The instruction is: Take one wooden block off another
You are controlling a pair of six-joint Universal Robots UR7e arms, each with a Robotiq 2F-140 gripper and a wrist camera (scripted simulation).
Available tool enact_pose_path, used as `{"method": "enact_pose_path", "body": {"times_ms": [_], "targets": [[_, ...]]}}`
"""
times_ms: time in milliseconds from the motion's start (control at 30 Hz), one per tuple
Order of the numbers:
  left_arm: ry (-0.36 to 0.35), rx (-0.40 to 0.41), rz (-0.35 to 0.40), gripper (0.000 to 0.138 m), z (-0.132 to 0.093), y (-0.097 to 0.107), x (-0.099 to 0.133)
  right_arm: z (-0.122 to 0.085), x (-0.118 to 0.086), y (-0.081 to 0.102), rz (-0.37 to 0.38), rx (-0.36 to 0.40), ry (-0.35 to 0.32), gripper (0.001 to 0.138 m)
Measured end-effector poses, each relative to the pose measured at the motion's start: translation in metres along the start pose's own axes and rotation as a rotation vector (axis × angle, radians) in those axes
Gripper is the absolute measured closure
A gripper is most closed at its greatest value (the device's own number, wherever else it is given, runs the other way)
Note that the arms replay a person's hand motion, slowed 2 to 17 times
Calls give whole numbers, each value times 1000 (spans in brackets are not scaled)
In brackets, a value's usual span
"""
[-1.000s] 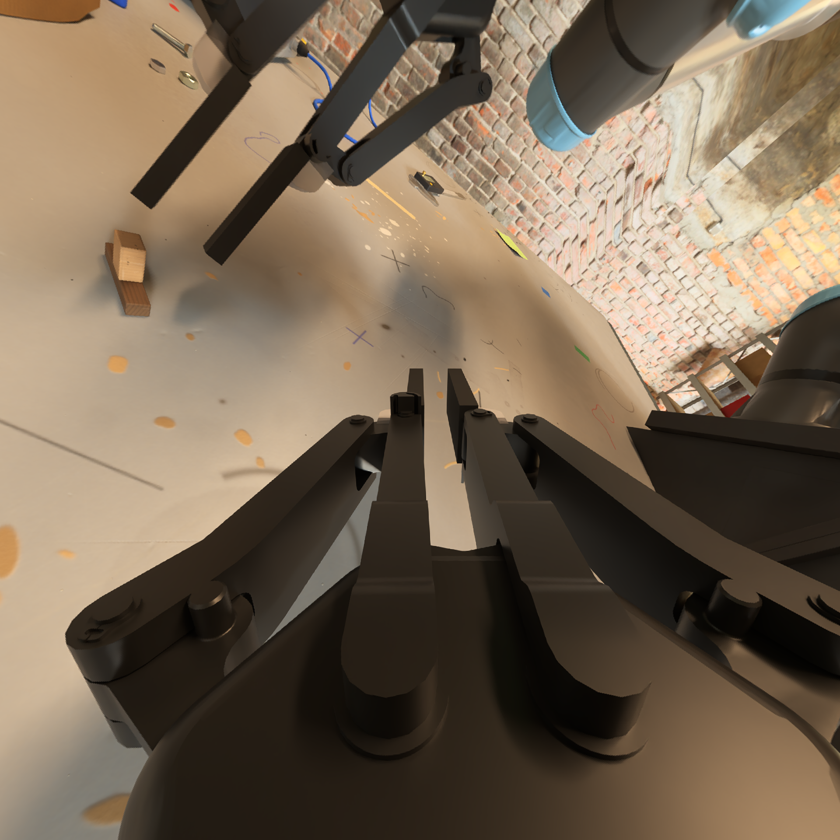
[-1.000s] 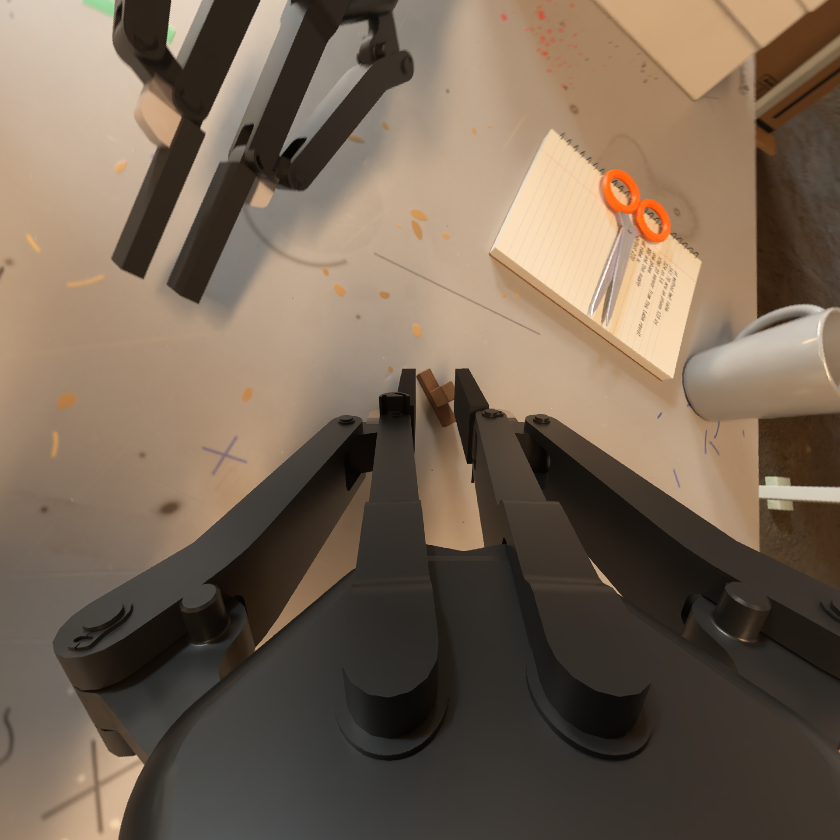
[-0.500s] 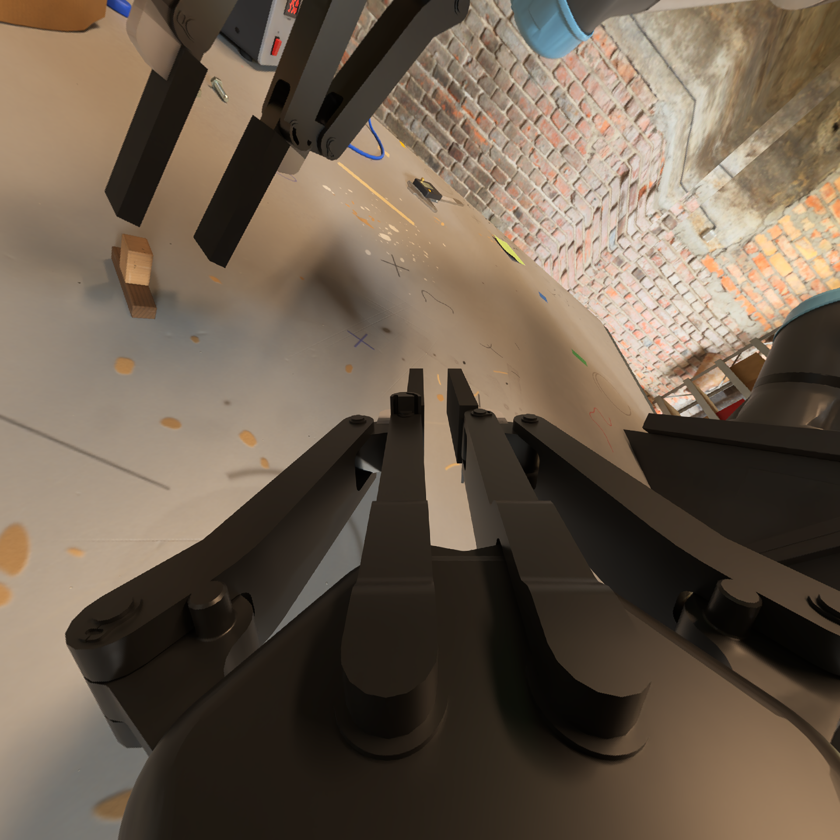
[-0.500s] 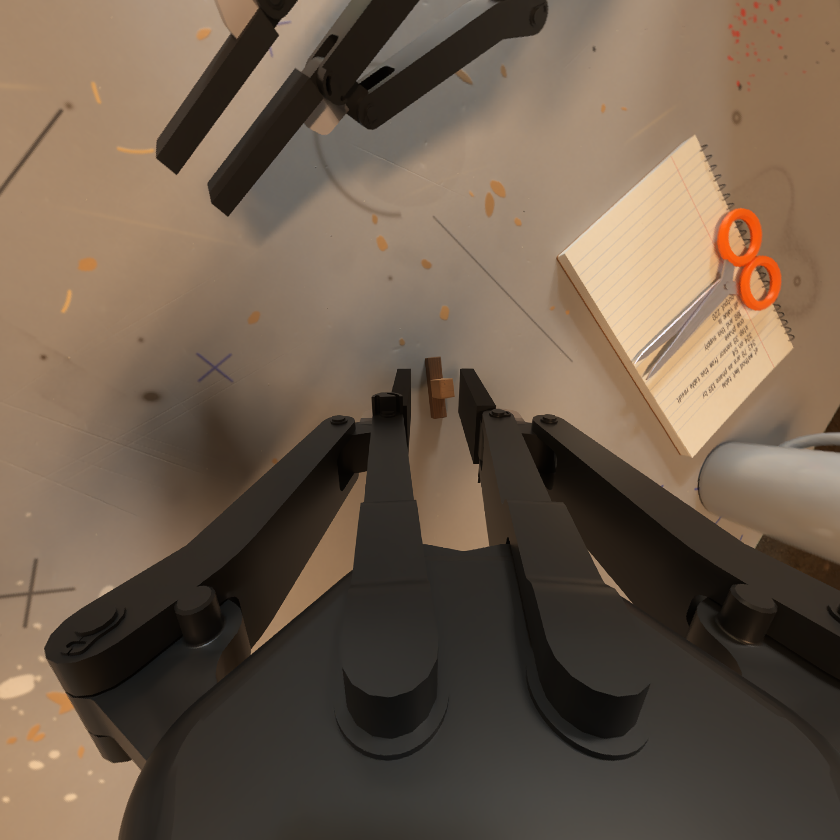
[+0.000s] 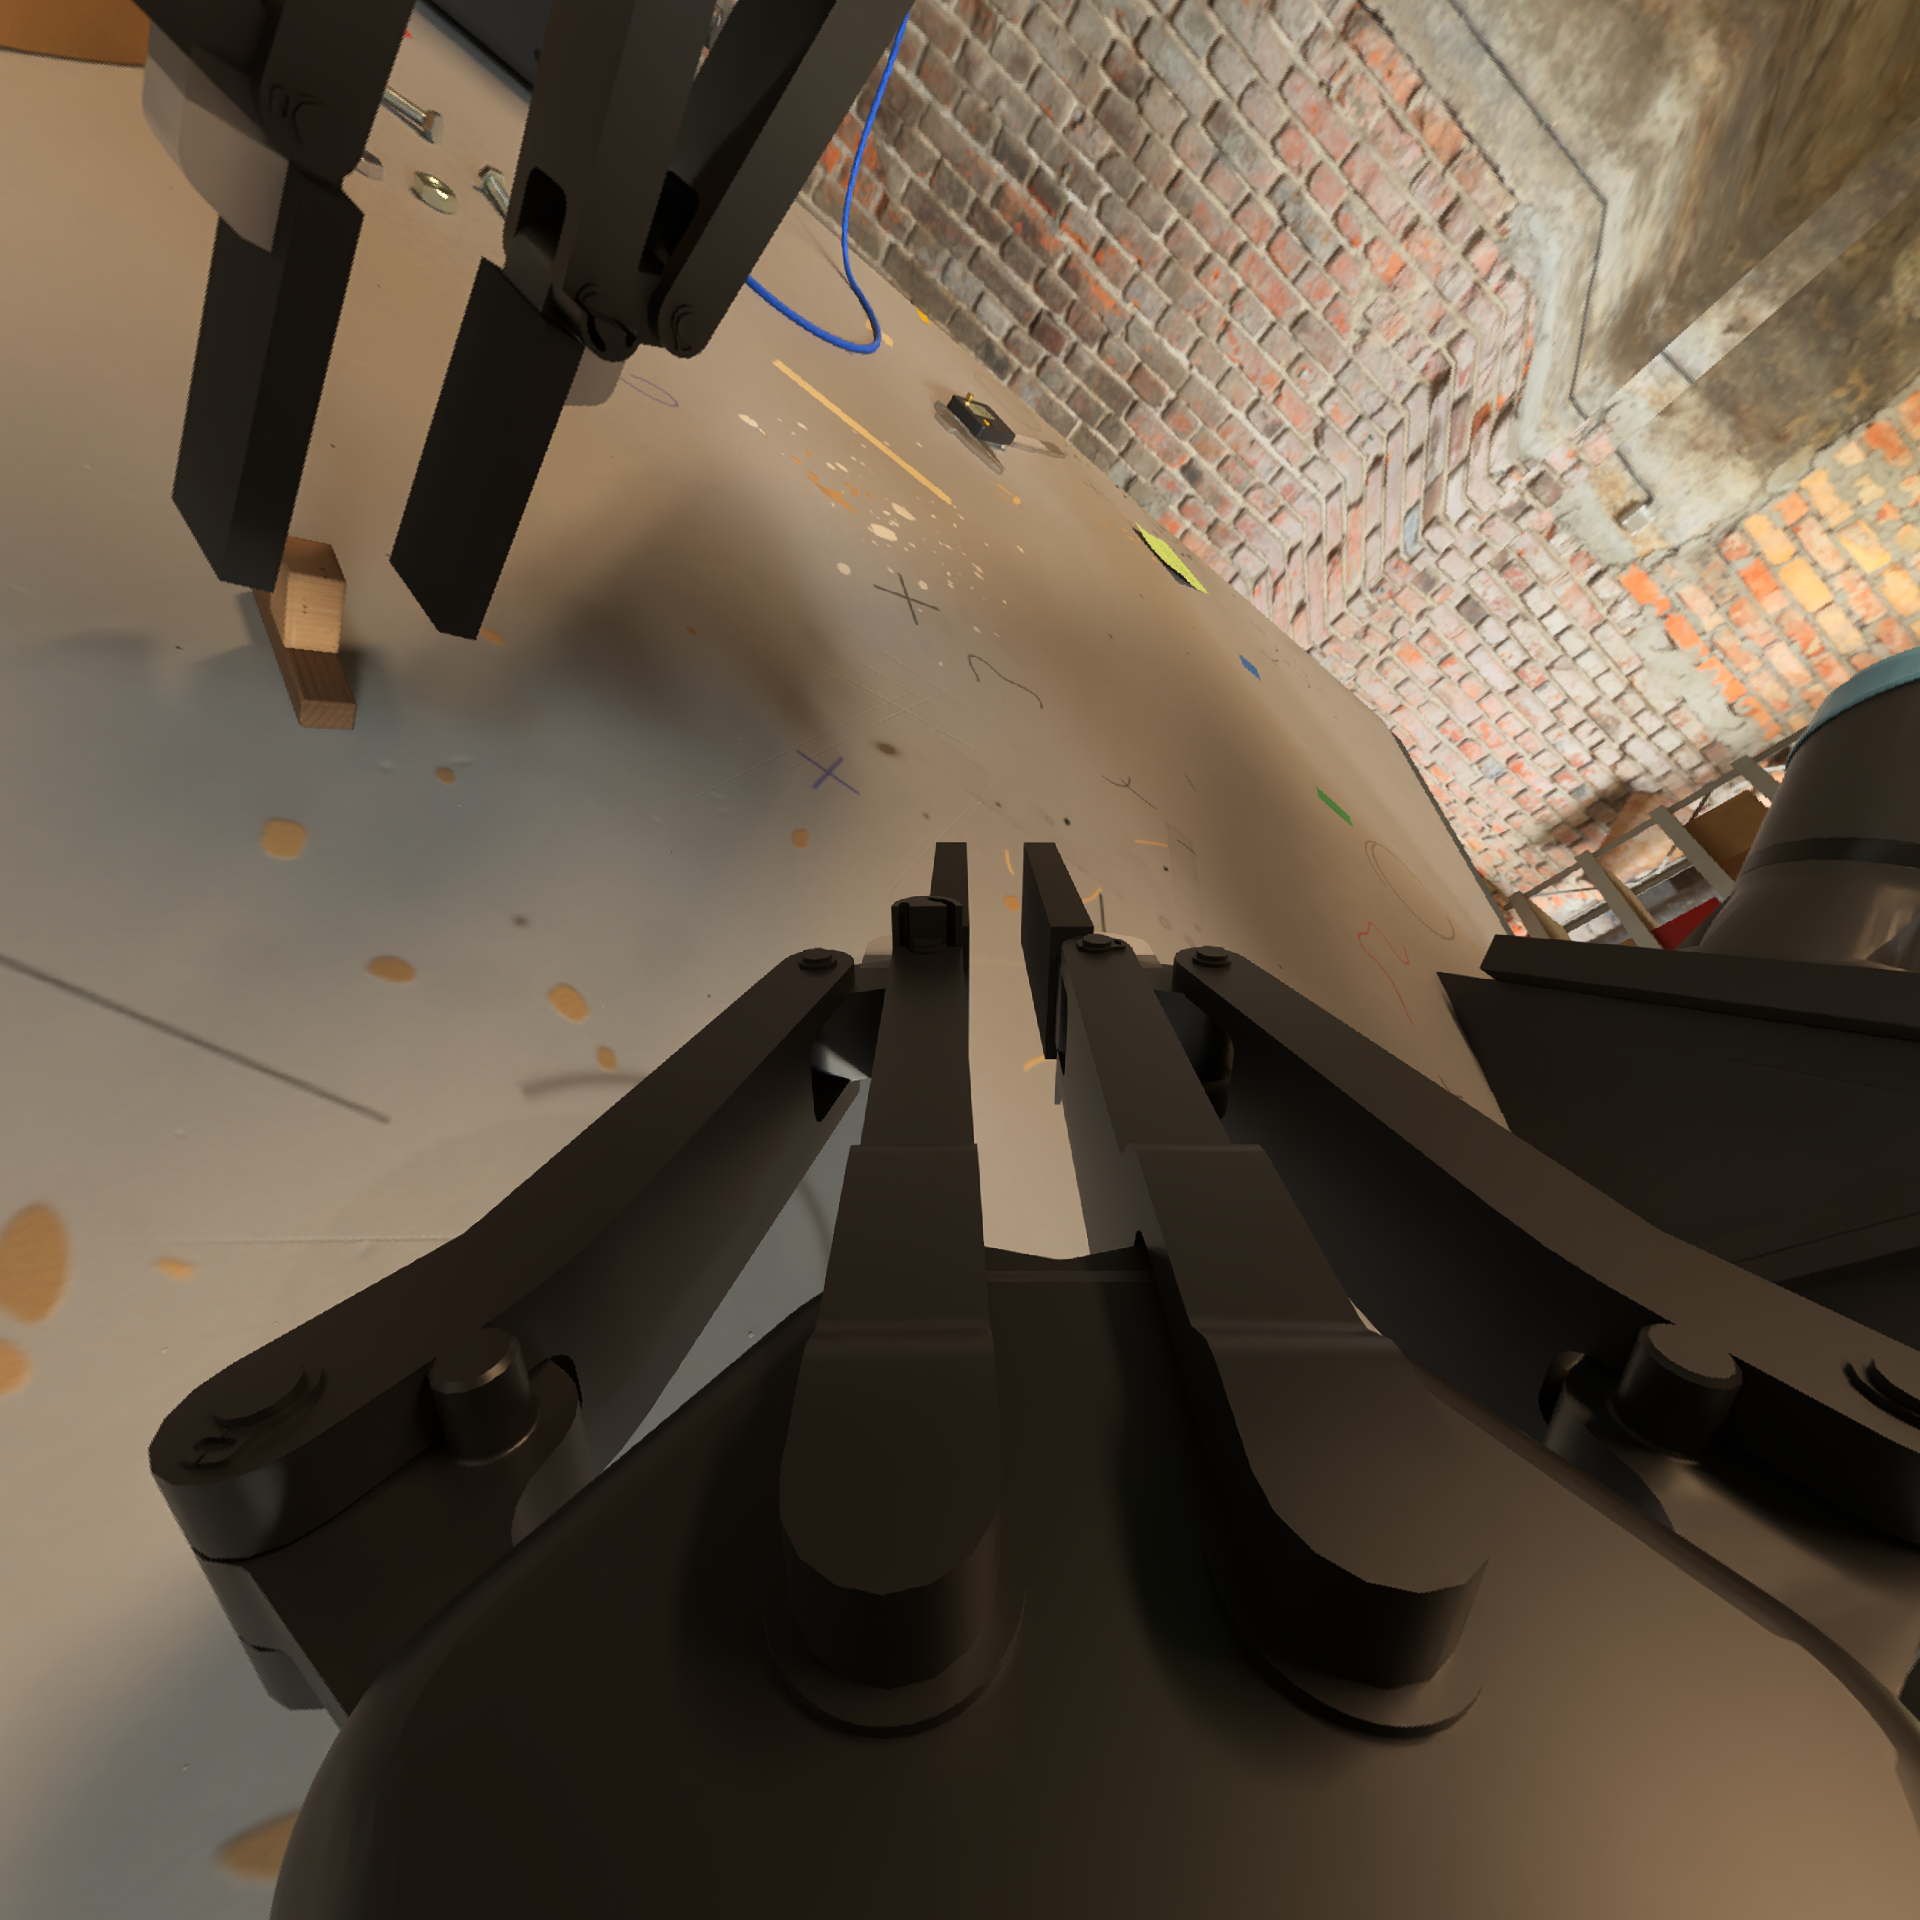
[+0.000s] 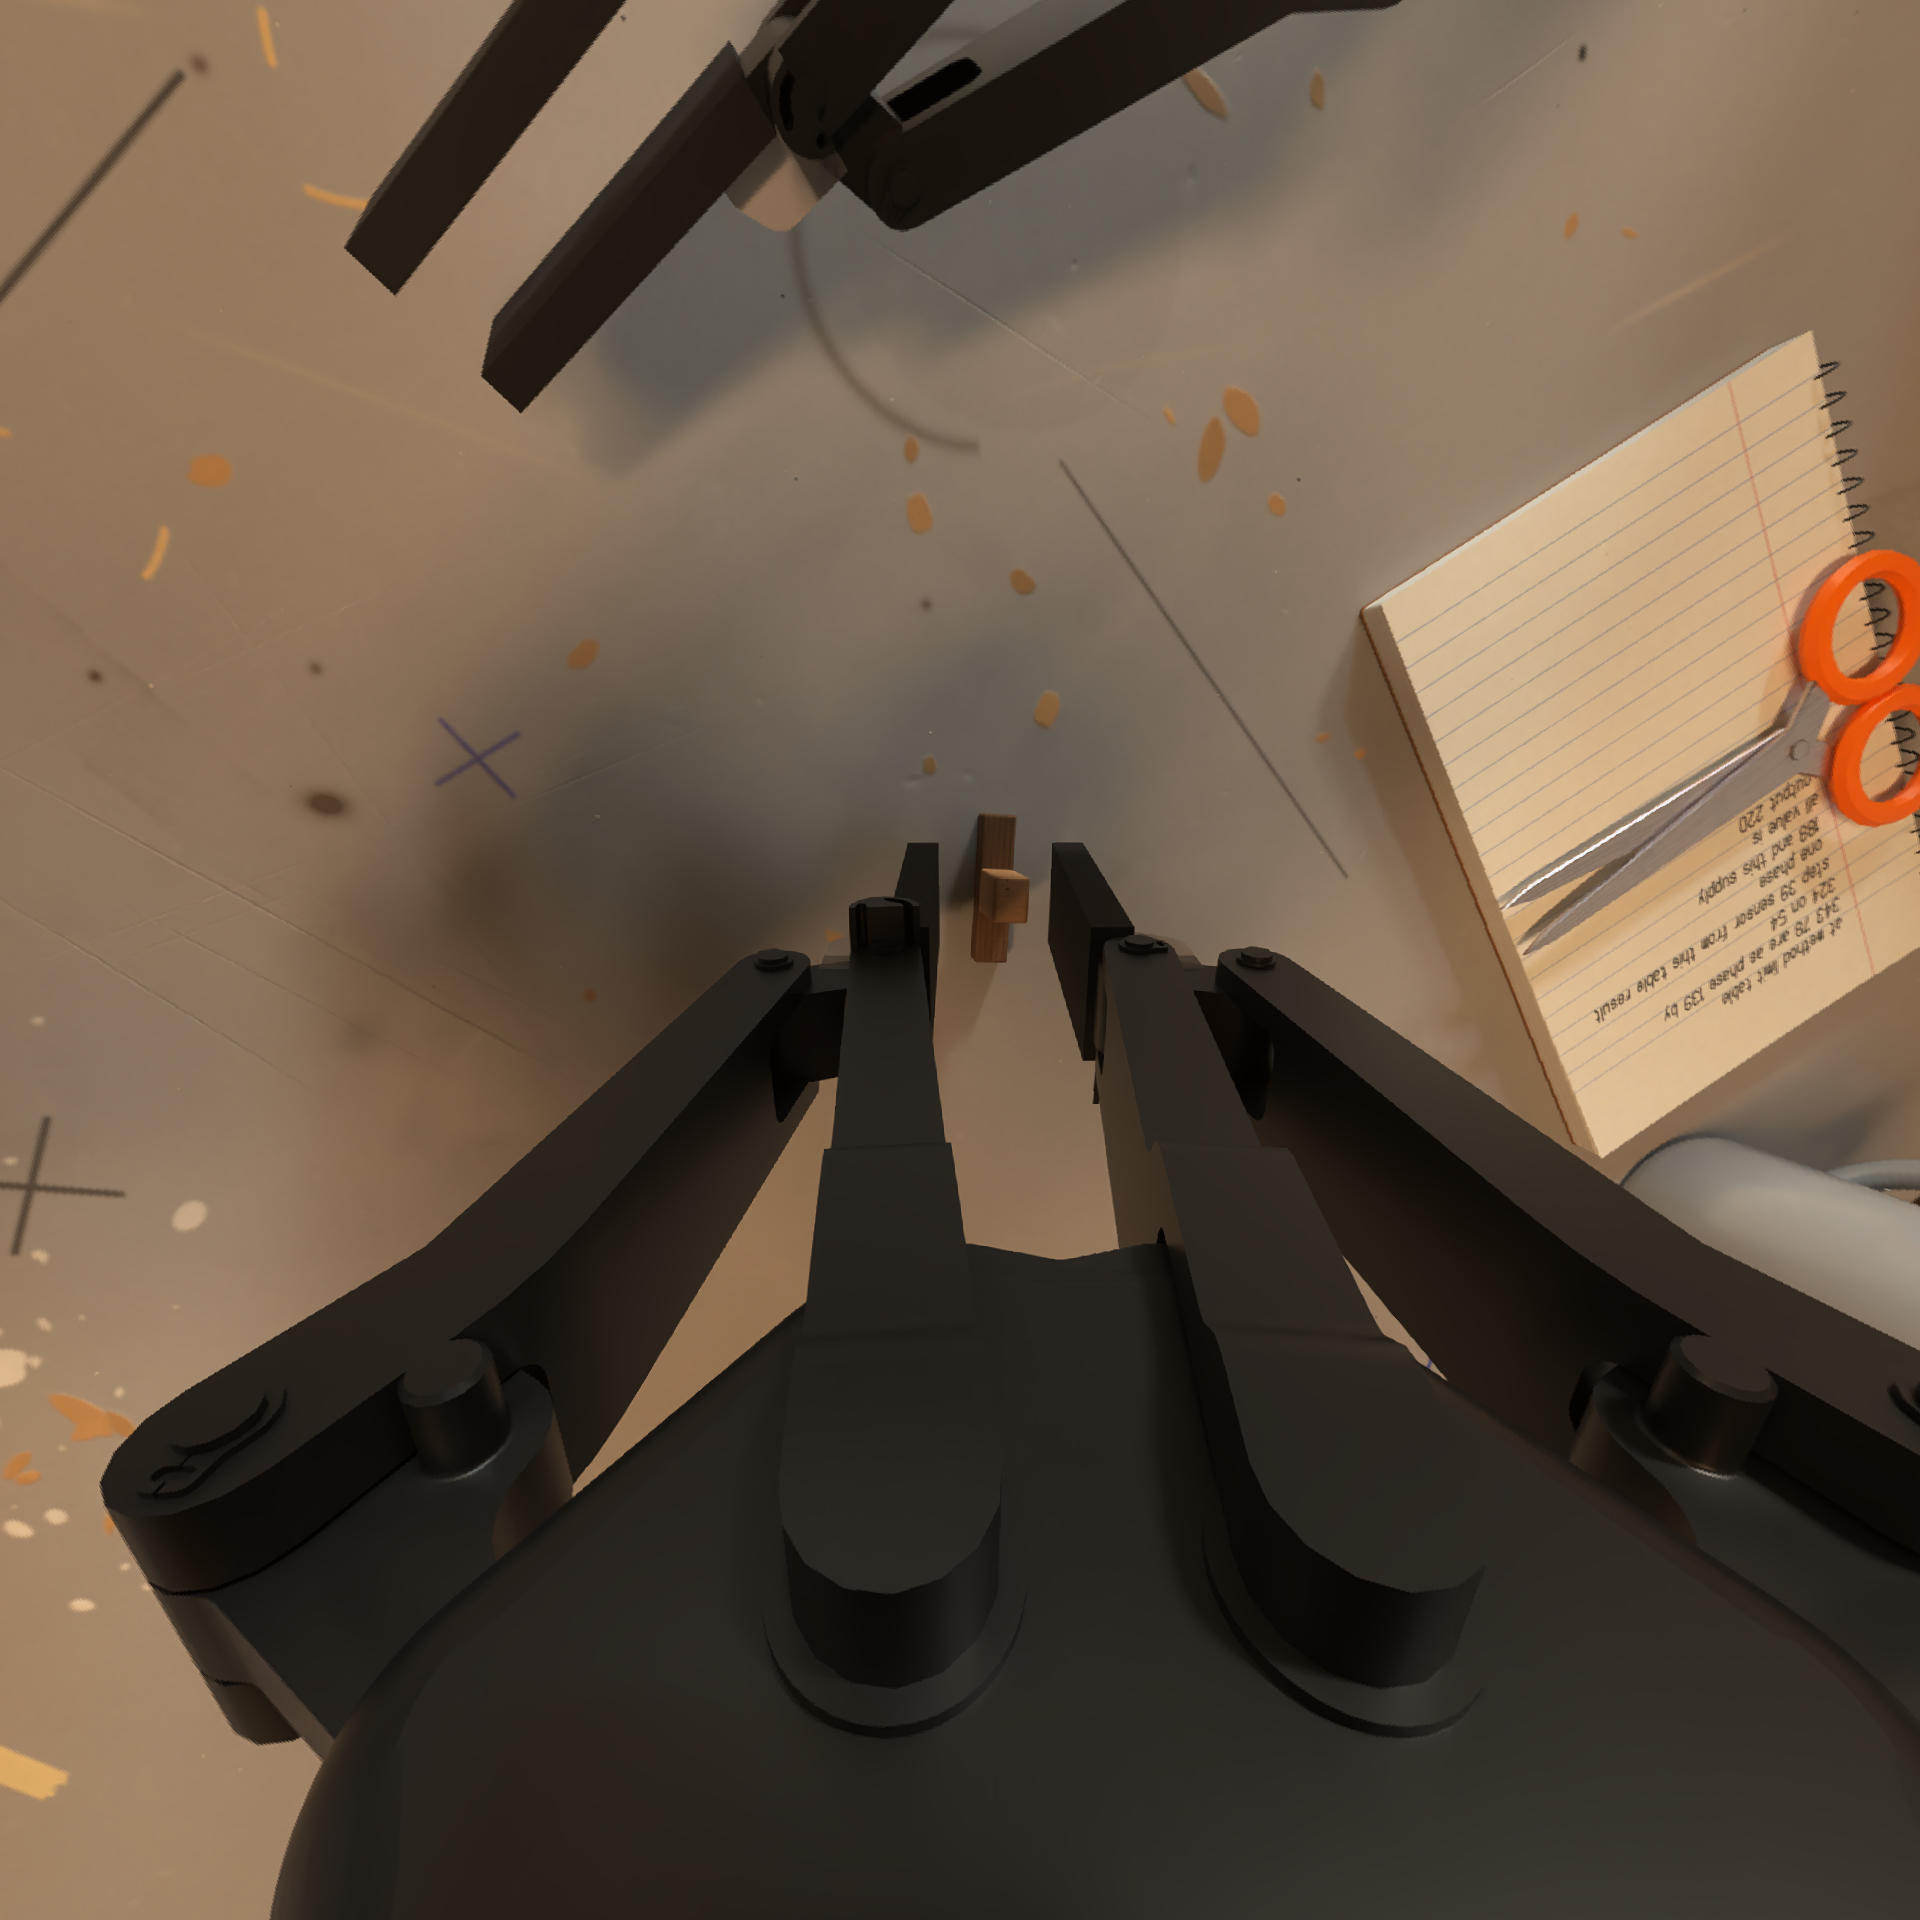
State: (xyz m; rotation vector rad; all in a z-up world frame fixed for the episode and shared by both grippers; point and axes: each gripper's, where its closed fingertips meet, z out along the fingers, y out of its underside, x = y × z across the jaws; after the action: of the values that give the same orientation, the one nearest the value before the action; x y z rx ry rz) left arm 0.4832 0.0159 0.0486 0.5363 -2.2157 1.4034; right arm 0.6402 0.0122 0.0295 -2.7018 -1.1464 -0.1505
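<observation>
A small light wooden block lies across a longer, darker wooden block on the tan table. My right gripper is open, hanging over the pair with one finger on each side of the small block, not touching it. In the left wrist view the right gripper hangs just above the small block, which sits on the long block. My left gripper is empty, its fingers a narrow gap apart, off to the side above bare table; it also shows in the right wrist view.
A lined notepad with orange-handled scissors and a white mug lie right of the blocks. A blue cable, bolts and washers and a small black object sit near the brick wall.
The right gripper has come down and moved over the stacked blocks, turning so its fingers flank the small block. The left gripper has stayed in place.
</observation>
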Motion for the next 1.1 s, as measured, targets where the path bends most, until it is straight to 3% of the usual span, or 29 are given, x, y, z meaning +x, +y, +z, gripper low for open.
{"method": "enact_pose_path", "body": {"times_ms": [333,533,667,867,1100], "targets": [[-7,0,9,124,0,0,0,7,4,0,-3,-6,-11,117],[-11,-1,12,124,0,0,0,7,5,1,64,-4,3,130],[-19,0,12,124,0,0,-1,3,2,3,189,9,2,130],[-40,5,9,124,-1,-1,-3,-7,-8,2,434,60,17,130],[-82,15,-9,124,-3,-2,-9,-16,-32,-2,700,96,60,130]]}}
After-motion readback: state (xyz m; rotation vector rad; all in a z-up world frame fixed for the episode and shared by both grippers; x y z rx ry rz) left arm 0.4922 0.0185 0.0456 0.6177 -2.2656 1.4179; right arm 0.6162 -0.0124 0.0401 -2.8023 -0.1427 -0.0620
